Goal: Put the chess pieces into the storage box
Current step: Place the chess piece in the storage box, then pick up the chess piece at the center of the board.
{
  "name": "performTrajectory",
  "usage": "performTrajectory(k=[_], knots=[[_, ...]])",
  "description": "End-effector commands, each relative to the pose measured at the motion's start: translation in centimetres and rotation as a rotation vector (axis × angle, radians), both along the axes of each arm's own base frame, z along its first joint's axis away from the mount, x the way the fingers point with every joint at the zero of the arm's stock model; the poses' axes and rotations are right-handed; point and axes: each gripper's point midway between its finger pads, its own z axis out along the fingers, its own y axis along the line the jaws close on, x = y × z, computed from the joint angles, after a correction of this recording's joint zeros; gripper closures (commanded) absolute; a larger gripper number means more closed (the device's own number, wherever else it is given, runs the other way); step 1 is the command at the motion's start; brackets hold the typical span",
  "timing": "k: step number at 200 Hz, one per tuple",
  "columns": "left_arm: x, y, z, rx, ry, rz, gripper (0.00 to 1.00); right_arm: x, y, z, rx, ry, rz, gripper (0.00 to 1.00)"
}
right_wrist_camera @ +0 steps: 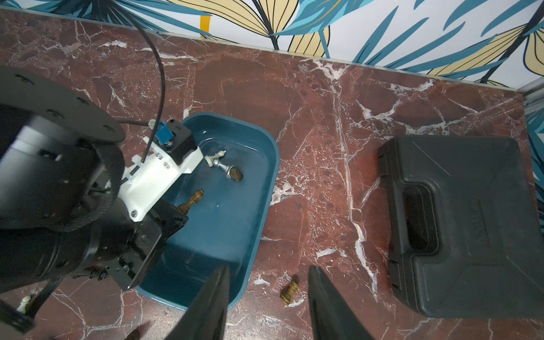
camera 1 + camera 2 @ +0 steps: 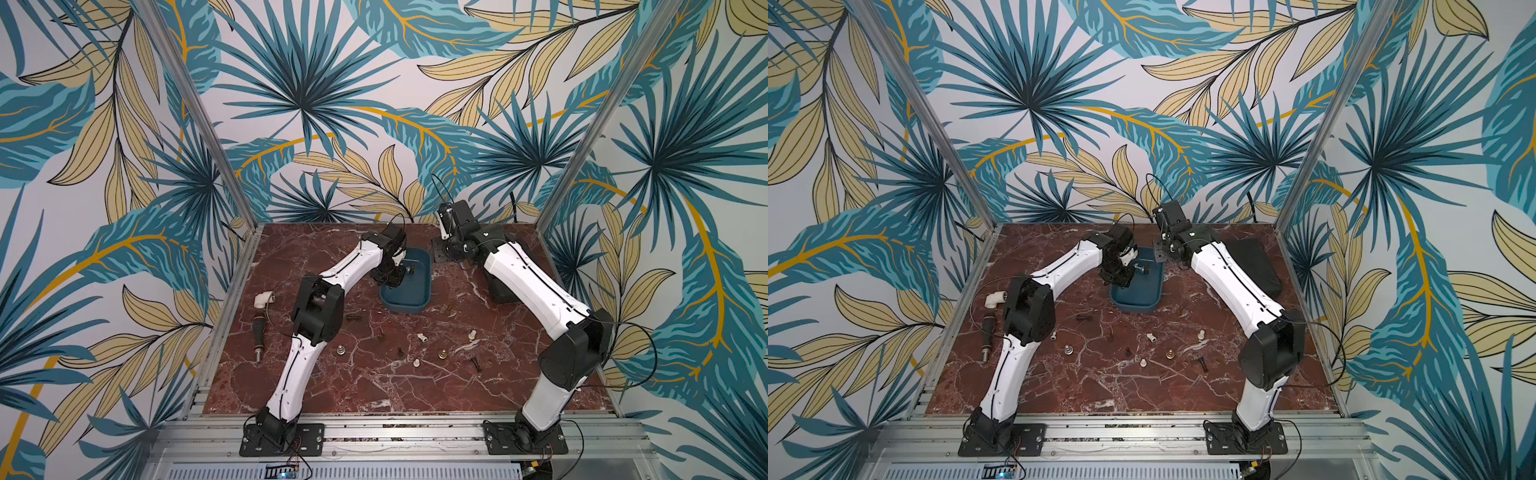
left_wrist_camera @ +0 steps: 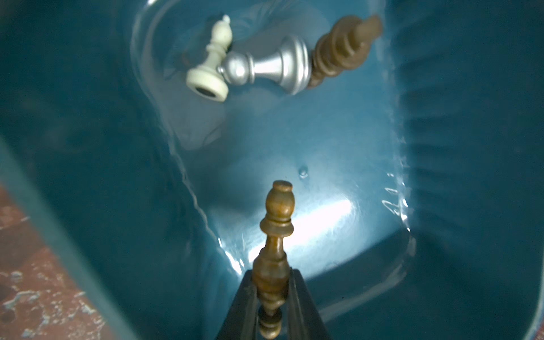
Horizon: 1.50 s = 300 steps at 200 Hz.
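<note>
The teal storage box (image 2: 405, 306) stands at the back middle of the marble table. My left gripper (image 3: 272, 282) hangs inside it, shut on a brown wooden chess piece (image 3: 278, 217) that points out past the fingertips, above the box floor. A white piece (image 3: 213, 59), a silvery piece (image 3: 265, 66) and a brown piece (image 3: 338, 50) lie together on that floor. My right gripper (image 1: 269, 270) is open, high above the table beside the box's rim (image 1: 265, 188), with a small brown piece (image 1: 290, 292) lying below it. Several more chess pieces (image 2: 422, 337) are scattered in front of the box.
A flat black case (image 1: 459, 223) lies at the back right, close to the right arm. A white pipe elbow (image 2: 264, 299) and a dark-handled tool (image 2: 258, 334) lie near the left edge of the table, outside the left arm. The patterned back wall stands just behind the box.
</note>
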Motion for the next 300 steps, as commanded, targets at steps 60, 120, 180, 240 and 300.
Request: performTrajectory(k=[60,120,180,240,300], knots=[[1.7,0.6,3.4,0.027,-0.113,0.008,0.65,-2.7,-1.7,-0.4,-0.011,0.033,-0.017,0.51],[0.8,-0.9,15.2,-0.225,-0.337,0.002,0.65,-7.8,-4.4,-6.5,-0.060,0.213,-0.088,0.51],[-0.2,1.5,16.6,-0.191,-0.423,0.035,0.65,-8.4,-3.6,-13.9,-0.027,0.359,-0.144,0.52],[-0.7,2.6,16.1,-0.142,-0.411,0.044,0.65,-7.3,-3.2,-18.4,-0.032,0.403,-0.184,0.56],[-0.7,3.2,16.4,-0.122,-0.429,0.047,0.65,-6.9,-4.0,-20.4,-0.058,0.422,-0.219,0.57]])
